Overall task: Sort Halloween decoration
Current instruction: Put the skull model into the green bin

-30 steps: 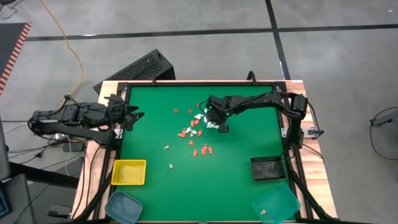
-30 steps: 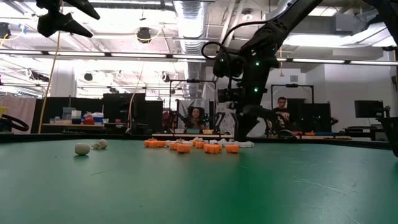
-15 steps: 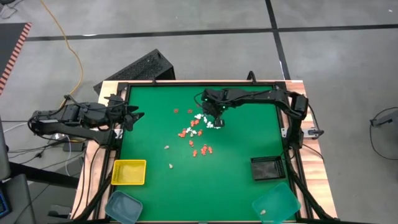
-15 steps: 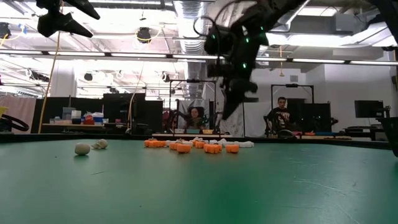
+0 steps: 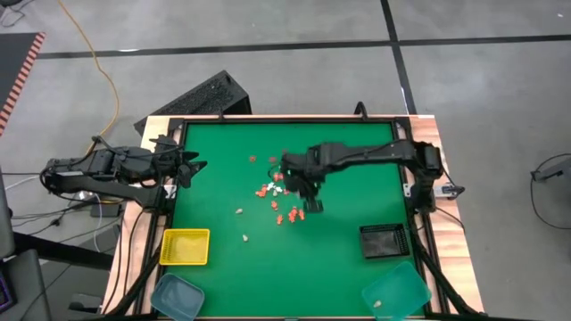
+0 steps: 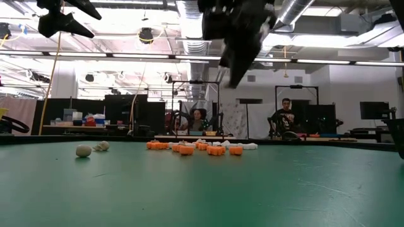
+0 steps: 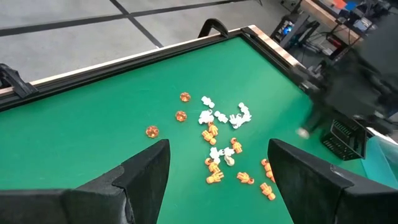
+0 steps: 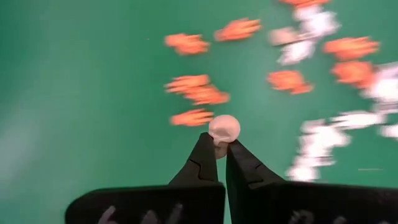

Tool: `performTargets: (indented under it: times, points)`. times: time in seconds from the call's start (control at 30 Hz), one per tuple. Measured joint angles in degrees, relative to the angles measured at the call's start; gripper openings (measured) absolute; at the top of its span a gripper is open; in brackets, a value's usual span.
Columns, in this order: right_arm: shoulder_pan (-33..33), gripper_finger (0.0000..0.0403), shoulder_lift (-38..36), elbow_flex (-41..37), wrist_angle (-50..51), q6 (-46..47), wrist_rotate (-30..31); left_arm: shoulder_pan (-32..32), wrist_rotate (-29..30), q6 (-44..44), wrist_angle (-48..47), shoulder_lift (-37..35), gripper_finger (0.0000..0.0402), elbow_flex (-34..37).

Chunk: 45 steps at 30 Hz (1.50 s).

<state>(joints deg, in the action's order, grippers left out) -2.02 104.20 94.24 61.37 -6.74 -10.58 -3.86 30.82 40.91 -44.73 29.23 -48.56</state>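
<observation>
My left gripper waits wide open at the table's left edge. Mid-frame, my right gripper has lifted off the scattered orange and white Halloween trinkets, pinched shut on a small cream skull-like ball. One pick made; binning comes next.

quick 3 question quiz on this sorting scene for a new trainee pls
1. True or false: the right gripper has its jaws shut on a small cream trinket.
2. Which tray sits nearest the table's front left corner: A yellow, B black, C teal?
3. Fill in: the left gripper waits at the table's left edge with its jaws ____.

Key: 1 true, seen in the right wrist view. 2 C, the teal tray; the yellow tray lies just behind it. 3 open.
</observation>
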Motion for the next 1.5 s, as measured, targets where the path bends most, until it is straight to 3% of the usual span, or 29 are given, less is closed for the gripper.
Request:
performTargets:
  times: [0.37,0.87,1.2,1.5]
  points:
    - [20.78,0.0008,-3.18,0.07,4.92,26.36,-3.05,-0.02,0.00,0.04,0.01,0.01,0.0261,0.00]
    - [49.13,0.0008,-6.46,0.07,6.09,83.68,-2.82,-0.02,0.03,0.26,0.52,0.00,0.0261,-0.02]
    - [60.86,0.0008,-6.55,-2.43,7.21,111.50,6.12,-0.02,1.69,0.20,0.83,0.01,0.0261,-0.02]
    - [64.08,0.0008,-6.53,-12.18,-0.16,119.41,8.20,-0.01,1.80,0.22,0.85,0.00,0.0261,-0.02]
